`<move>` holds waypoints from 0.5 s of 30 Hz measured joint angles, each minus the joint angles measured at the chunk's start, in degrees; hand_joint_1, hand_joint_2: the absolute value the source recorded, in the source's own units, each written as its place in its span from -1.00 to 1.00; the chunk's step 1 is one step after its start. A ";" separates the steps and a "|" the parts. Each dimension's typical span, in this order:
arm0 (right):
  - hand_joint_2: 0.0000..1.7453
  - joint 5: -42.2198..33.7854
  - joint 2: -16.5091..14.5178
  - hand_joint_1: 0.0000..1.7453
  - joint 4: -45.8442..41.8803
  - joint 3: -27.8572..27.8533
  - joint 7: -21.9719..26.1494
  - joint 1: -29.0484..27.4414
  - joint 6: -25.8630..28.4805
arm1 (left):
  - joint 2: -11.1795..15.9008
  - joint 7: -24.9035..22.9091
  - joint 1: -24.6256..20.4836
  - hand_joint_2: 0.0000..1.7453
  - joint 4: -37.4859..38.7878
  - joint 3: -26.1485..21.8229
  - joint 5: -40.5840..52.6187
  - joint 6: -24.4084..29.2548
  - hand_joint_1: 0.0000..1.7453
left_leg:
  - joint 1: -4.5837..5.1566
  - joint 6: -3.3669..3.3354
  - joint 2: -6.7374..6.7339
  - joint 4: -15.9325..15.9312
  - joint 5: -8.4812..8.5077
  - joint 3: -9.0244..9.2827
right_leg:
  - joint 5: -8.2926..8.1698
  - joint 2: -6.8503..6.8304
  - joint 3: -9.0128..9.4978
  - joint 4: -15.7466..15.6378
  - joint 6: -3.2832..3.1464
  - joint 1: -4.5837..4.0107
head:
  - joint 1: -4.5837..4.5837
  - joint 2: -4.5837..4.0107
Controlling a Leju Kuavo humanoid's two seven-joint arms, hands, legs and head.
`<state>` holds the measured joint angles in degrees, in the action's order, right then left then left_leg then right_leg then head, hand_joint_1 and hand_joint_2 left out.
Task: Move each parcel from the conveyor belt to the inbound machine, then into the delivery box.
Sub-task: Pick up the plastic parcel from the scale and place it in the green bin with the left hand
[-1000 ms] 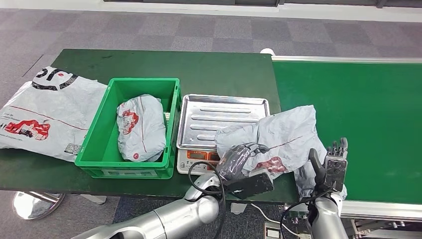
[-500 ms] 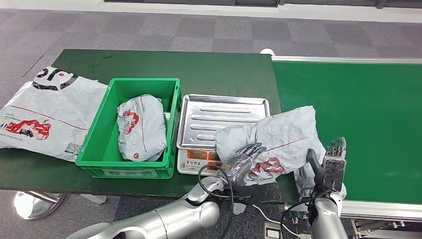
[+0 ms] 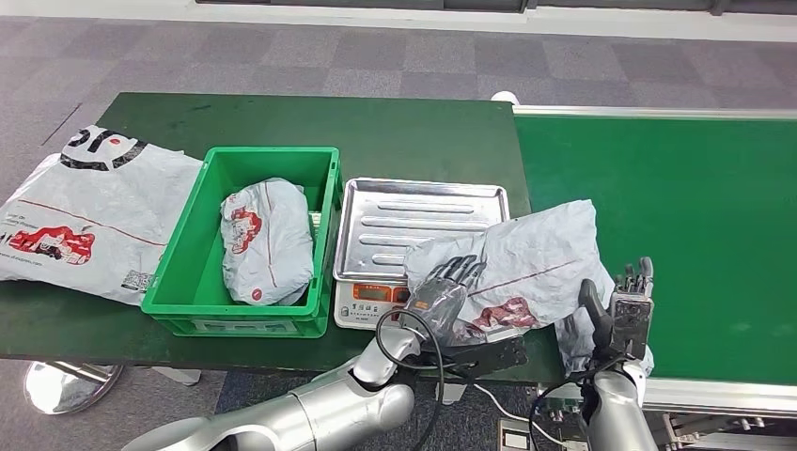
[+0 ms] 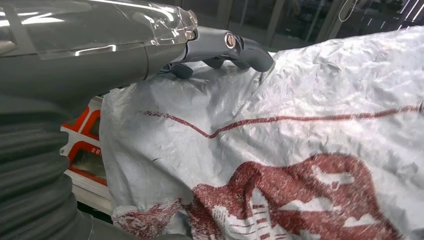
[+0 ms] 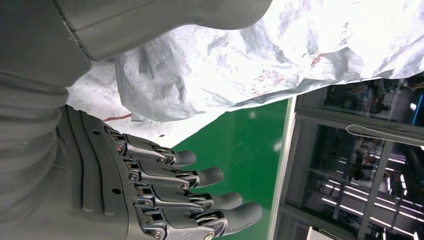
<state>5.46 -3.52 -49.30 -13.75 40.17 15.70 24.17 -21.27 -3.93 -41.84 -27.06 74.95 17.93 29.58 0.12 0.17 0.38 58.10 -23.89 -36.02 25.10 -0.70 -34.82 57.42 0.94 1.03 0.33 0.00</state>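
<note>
left hand (image 3: pixel 445 287) lowered onto parcel (image 3: pixel 540 258), scale (image 3: pixel 414 221) beneath

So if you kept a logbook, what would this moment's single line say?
stage: parcel partly on scale tray | left hand resting on parcel, no grip seen | right hand open beside it | green box holds one parcel

My left hand (image 3: pixel 442 293) reaches up from below, fingers (image 4: pixel 247 52) spread and laid flat, gripping nothing. My right hand (image 3: pixel 628 312) stands upright, fingers (image 5: pixel 200 176) straight and apart, thumb out.
</note>
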 joint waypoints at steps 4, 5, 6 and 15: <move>1.00 0.00 0.00 -1.00 0.21 0.00 0.00 0.17 0.00 | 0.00 -0.91 -0.25 1.00 0.25 0.59 0.69 -0.47 -1.00 | 0.00 0.00 0.00 0.00 0.00 0.00 | 0.00 0.00 0.00 0.00 0.00 0.00 | 0.00 0.00; 1.00 -0.03 0.00 -1.00 0.22 0.00 0.00 0.17 0.00 | -0.01 -1.18 -0.27 1.00 0.29 0.70 0.73 -0.95 -1.00 | 0.00 0.00 0.00 0.00 0.00 0.00 | 0.00 0.00 0.00 0.00 0.00 0.00 | 0.00 0.00; 1.00 -0.07 0.00 -1.00 0.23 0.00 0.00 0.16 -0.01 | -0.01 -1.51 -0.27 1.00 0.35 0.80 0.84 -1.45 -1.00 | 0.00 0.00 0.00 0.00 0.00 0.00 | 0.00 0.00 0.00 0.00 0.00 0.00 | 0.00 0.00; 1.00 -0.22 0.00 -1.00 0.23 0.00 0.00 0.07 -0.02 | -0.02 -2.36 -0.28 1.00 0.67 1.00 1.59 -2.32 -1.00 | 0.00 0.00 -0.01 0.00 0.00 0.00 | 0.00 0.01 -0.01 0.00 0.00 0.00 | 0.00 0.00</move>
<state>5.25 -3.52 -49.07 -13.75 40.17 15.78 24.15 -21.29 -6.29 -42.12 -26.39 75.95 19.52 27.26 0.11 0.17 0.37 58.10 -23.89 -36.02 25.10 -0.69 -34.84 57.42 0.94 1.02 0.33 0.00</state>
